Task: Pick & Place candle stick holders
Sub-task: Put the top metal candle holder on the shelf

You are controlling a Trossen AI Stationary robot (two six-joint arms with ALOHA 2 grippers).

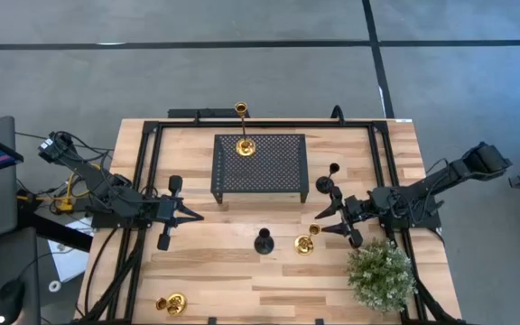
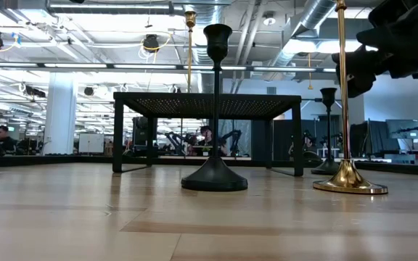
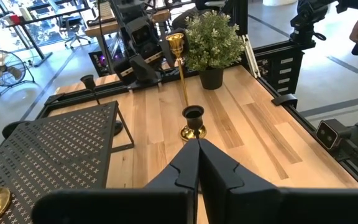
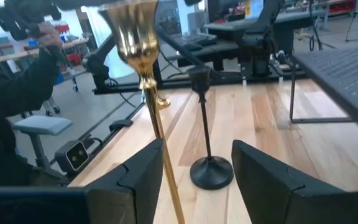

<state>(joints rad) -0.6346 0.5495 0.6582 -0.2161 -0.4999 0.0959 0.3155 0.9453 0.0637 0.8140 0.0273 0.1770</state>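
the right gripper (image 1: 325,219) is hovering over the right half of the worktop (image 1: 233,271), its jaws standing open and gripping nothing; in the right wrist view a tall gold candle stick holder (image 4: 143,93) is rising just inside one open finger (image 4: 138,171), though whether it is touching is unclear. that holder (image 1: 307,241) is standing upright on the worktop just in front of the gripper, with a black holder (image 1: 263,241) near it toward the middle. another black holder (image 1: 326,184) is standing beside the perforated stand (image 1: 260,164), on which a second tall gold holder (image 1: 244,144) is resting. a short gold holder (image 1: 171,304) is standing near the front left edge. the left gripper (image 1: 195,215) is waiting at the left with jaws closed and empty. the plant (image 1: 382,275) is sitting at the front right.
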